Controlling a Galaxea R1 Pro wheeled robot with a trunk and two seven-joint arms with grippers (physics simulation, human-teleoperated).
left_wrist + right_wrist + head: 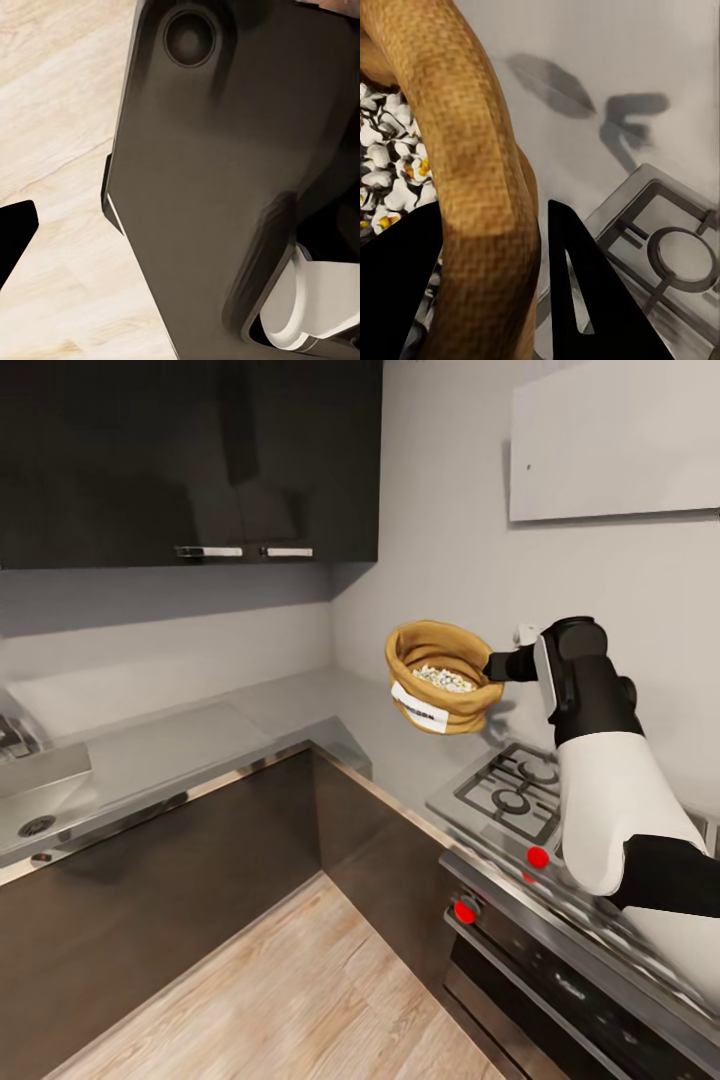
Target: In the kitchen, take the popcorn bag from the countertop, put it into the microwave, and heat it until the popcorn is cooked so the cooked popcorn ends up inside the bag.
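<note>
i have the squat tan-brown cloth popcorn bag up in the air, held by my right gripper, whose dark fingers pinch the bag's thick rolled rim between them, one inside and one outside. the bag hangs above the glossy grey countertop in the far corner, just left of the steel gas hob, tilted a little so its white label faces near. inside lie the small whitish-yellow popcorn pieces; from the wrist they look puffed, white with yellow spots, but i can't judge for sure whether they are cooked.

so the lifting off the counter looks done. what remains, as i judge it, is finding the microwave, getting its door open, setting the bag inside and running the heat.

around me: dark upper cabinets with steel handles on the left far wall, a flat white hood on the right wall, an oven front with red knobs near right, and light wood floor below. the tilt of the open bag is my worry, since a swing could spill the contents. my left gripper's finger state i cannot tell; its camera faces a dark panel over the floor.
</note>
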